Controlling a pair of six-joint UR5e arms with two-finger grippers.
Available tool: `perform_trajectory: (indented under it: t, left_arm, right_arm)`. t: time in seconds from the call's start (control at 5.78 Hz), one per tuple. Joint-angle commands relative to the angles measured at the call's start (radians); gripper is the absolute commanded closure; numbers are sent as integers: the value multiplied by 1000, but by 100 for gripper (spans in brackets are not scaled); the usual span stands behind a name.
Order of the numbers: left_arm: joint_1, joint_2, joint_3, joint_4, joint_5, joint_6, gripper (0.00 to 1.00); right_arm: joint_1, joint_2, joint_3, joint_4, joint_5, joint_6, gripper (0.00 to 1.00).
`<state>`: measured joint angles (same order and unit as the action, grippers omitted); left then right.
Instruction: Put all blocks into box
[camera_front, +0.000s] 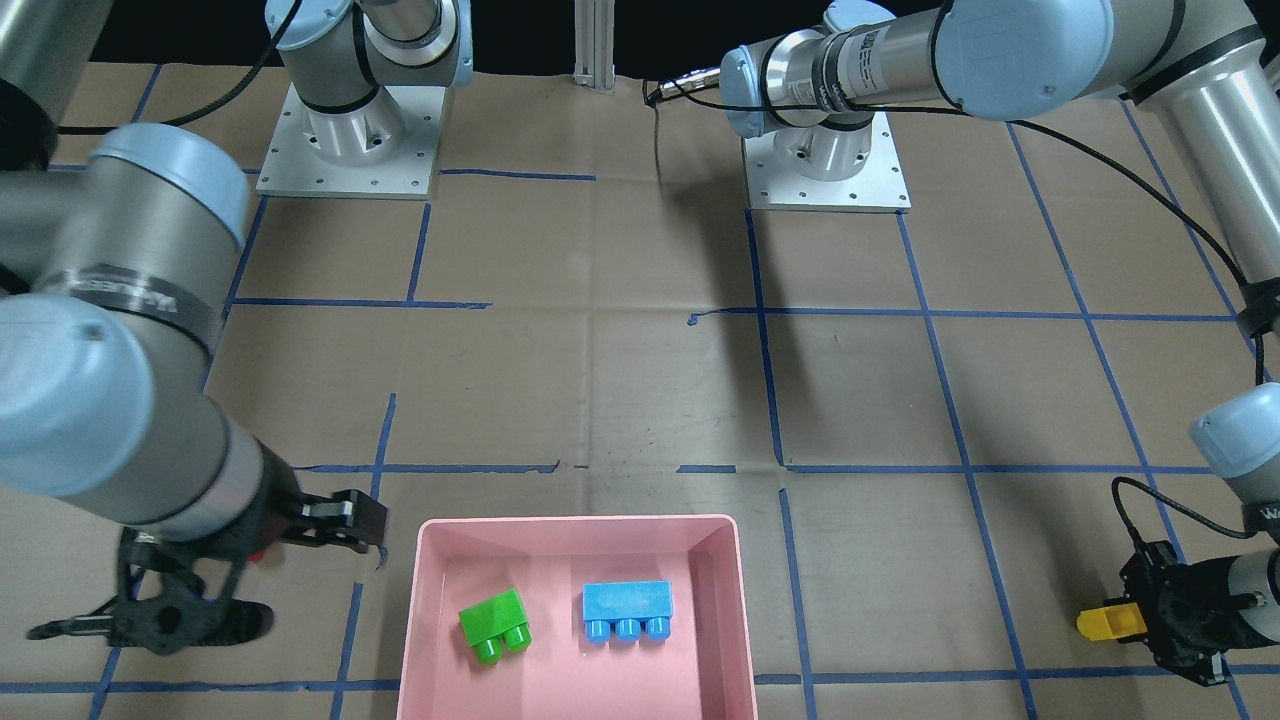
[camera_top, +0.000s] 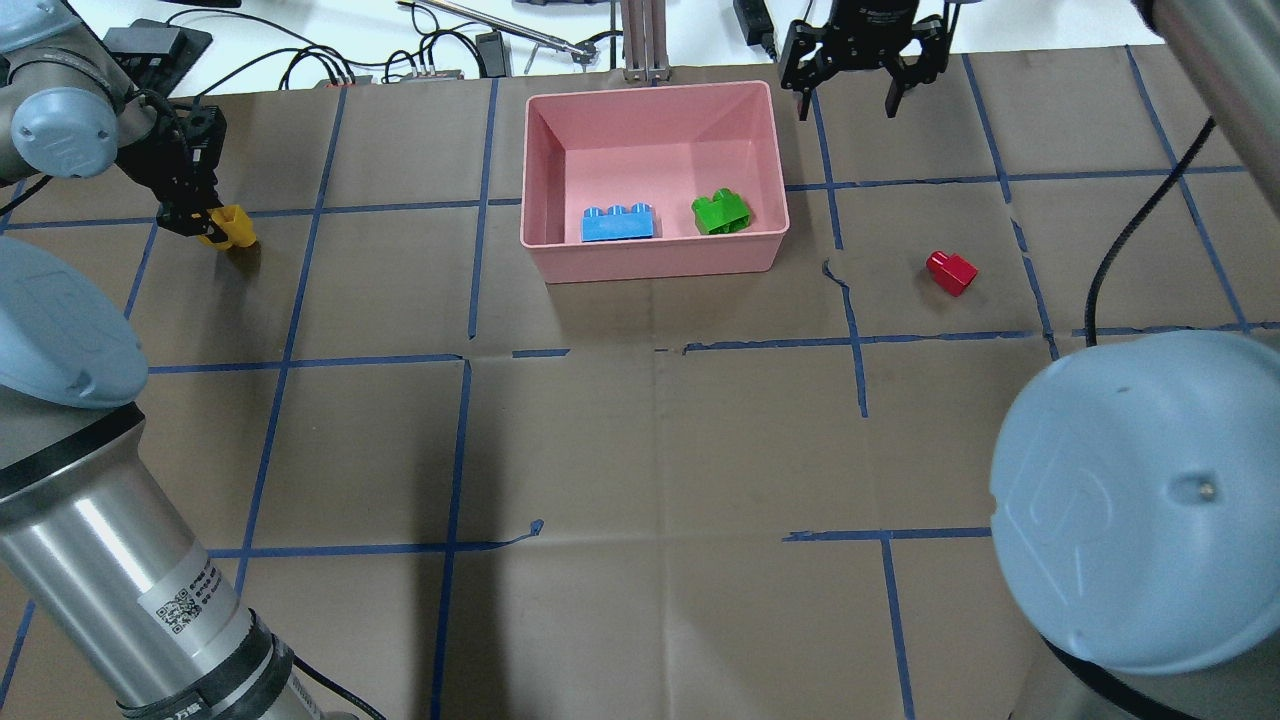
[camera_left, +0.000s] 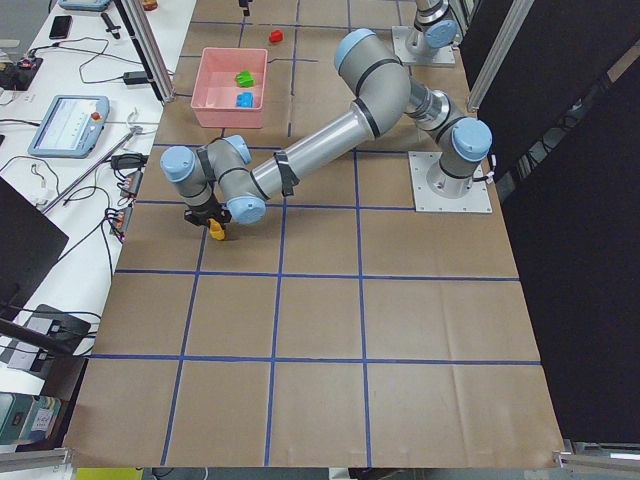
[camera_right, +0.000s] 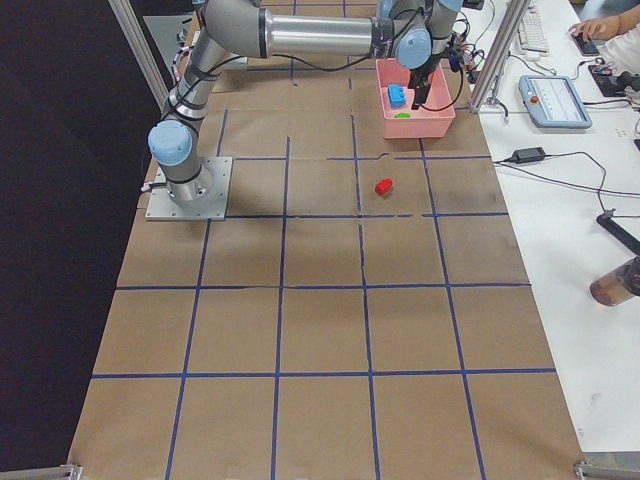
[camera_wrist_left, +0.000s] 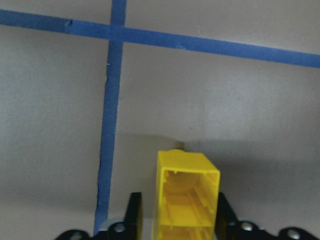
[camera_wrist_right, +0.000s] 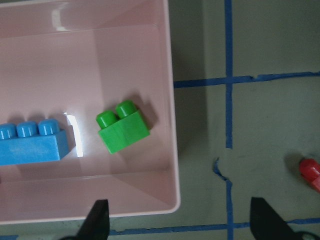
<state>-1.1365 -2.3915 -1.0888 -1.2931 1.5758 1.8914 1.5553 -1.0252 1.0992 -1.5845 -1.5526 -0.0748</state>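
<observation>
The pink box (camera_top: 650, 262) stands at the far middle of the table. The green brick (camera_top: 721, 211) and the blue brick (camera_top: 617, 224) lie inside it, apart from each other. My left gripper (camera_top: 215, 228) is closing on the yellow brick (camera_top: 232, 226) far to the box's left, low over the table; the left wrist view shows the brick (camera_wrist_left: 186, 195) between the fingers. My right gripper (camera_top: 845, 100) is open and empty, above the table just past the box's right wall. The red brick (camera_top: 950, 272) lies on the table to the box's right and shows in the right wrist view (camera_wrist_right: 311, 172).
An aluminium post (camera_top: 645, 40) and cables run along the table's far edge behind the box. The two arm bases (camera_front: 350, 140) (camera_front: 825, 160) stand on the robot's side. Blue tape lines grid the brown table cover.
</observation>
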Motion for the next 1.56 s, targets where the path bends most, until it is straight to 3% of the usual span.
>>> perform_trajectory:
  t: [0.0,0.35,0.69,1.21,1.38]
  left_arm:
    - [-111,93,-5,-44,3,-24,100]
    - [-274,190,-5,-124,7,-177,100]
    - [-423,209,4,-129,6,-417,100]
    - [-557,204,23,-112,-5,-702,100]
    - [-600,169,14,-33,-10,-759,100]
  right_arm:
    - [-154,-58,165,-67,11,-341,1]
    - [-175,-36,284,-277,9,-538,1]
    - [-175,19,430,-544,5,-627,1]
    - [-176,51,494,-549,-4,-622,1]
    - [-176,48,516,-548,-9,-617,1]
